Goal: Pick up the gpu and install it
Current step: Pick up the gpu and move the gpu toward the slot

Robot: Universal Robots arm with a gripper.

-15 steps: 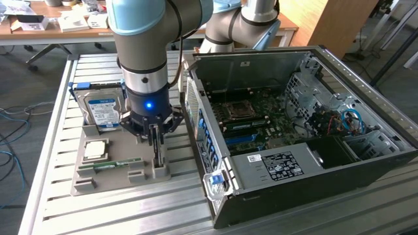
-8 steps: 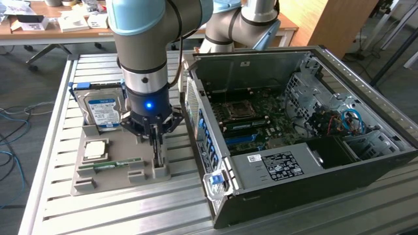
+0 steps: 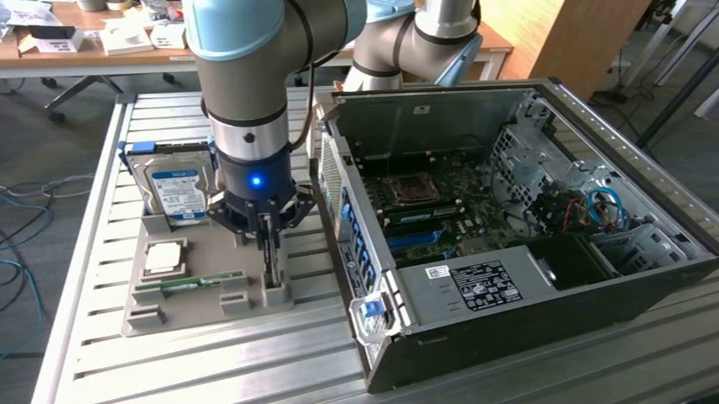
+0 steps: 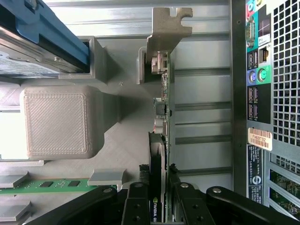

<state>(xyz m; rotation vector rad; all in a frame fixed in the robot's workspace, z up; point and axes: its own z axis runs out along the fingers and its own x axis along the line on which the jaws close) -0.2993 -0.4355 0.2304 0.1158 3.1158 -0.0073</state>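
Observation:
The gpu stands on edge in a slot of the grey holder, dark and thin from above. In the wrist view the gpu runs away from me, with its silver bracket at the far end. My gripper hangs straight down over the card. Its black fingers sit against both faces of the near end, so the gripper is shut on the card. The card still rests in its slot.
The holder also carries a blue-labelled hard drive, a CPU and a green RAM stick. The open PC case lies just to the exterior view's right, its motherboard exposed and its rear ports close by.

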